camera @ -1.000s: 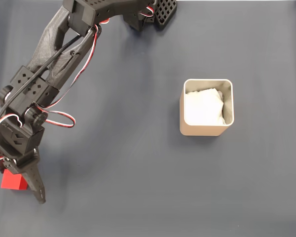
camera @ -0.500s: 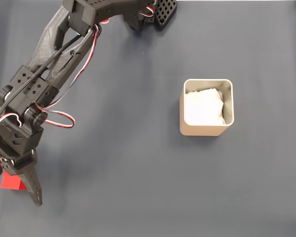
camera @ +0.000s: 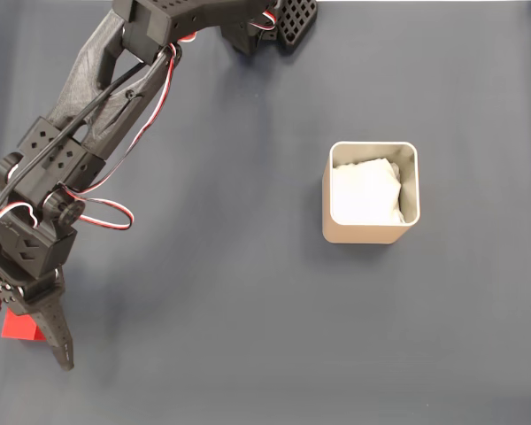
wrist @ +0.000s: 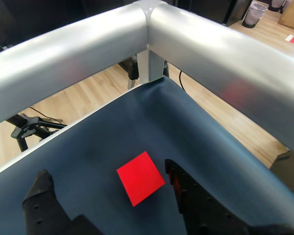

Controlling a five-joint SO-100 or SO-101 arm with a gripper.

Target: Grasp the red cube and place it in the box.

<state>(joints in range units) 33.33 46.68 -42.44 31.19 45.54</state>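
Down at the lower left corner of the fixed view, the claw [camera: 22,341] hangs right over the red cube [camera: 18,326], which sits on the dark blue tabletop [camera: 230,292] and is partly covered by the black arm [camera: 80,133]. In the wrist view the claw [wrist: 108,183] is spread wide, fingers apart, with the red cube [wrist: 140,177] lying flat between them, closer to the right-hand finger [wrist: 186,196] and not pinched by either. The beige box [camera: 371,233] with its white paper lining stands well apart, over on the right side of the fixed view.
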